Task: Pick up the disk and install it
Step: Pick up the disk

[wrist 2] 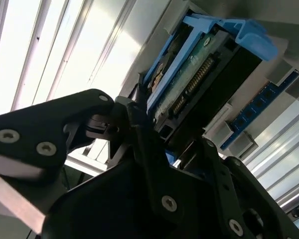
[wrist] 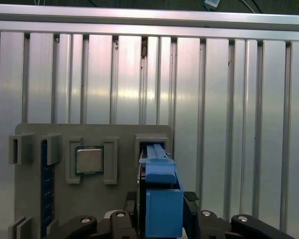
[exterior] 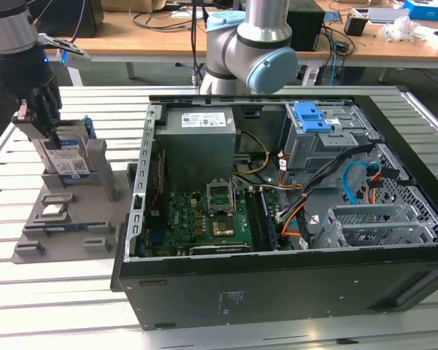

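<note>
In the exterior view, the disk [exterior: 67, 157] stands on edge in a grey holder [exterior: 95, 219] on the table [exterior: 58, 313], at nine o'clock of the open computer case [exterior: 277, 292]. The end effector [exterior: 42, 120] is still open around its upper edge. In the second wrist view, its bare circuit board [wrist 2: 189, 87] shows, which is likely fragile. In the first wrist view, its blue bracket [wrist: 162, 199] sits between the open fingers. The disk is probably stiff and weighty, and best held by the bracketed sides.

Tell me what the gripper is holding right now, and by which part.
Nothing yet; the disk is standing on edge in the grey holder. The gripper is still open around its upper end, across the blue bracket.
</note>
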